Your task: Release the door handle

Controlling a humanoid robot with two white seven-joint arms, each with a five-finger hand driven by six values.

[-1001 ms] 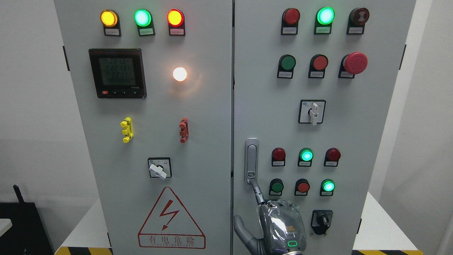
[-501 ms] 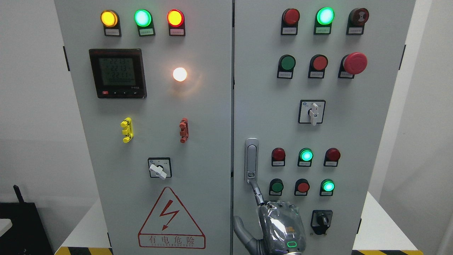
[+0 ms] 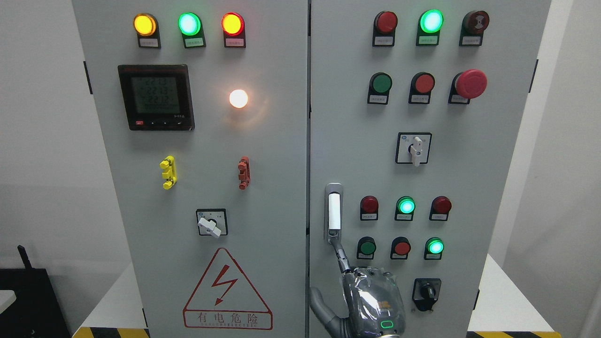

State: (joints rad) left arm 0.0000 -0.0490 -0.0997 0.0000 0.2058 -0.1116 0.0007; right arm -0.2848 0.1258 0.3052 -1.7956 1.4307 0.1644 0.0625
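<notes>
Door handle (image 3: pixel 334 212): one, upright on the right door's left edge.
Hand (image 3: pixel 371 300): one, bottom centre, index finger (image 3: pixel 341 253) extended touching the handle's lower end; remaining fingers' state unclear.

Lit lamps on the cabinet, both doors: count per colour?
Green lamps: 4
Yellow lamp: 1
Red lamp: 1
White lamp: 1
Total: 7
</notes>
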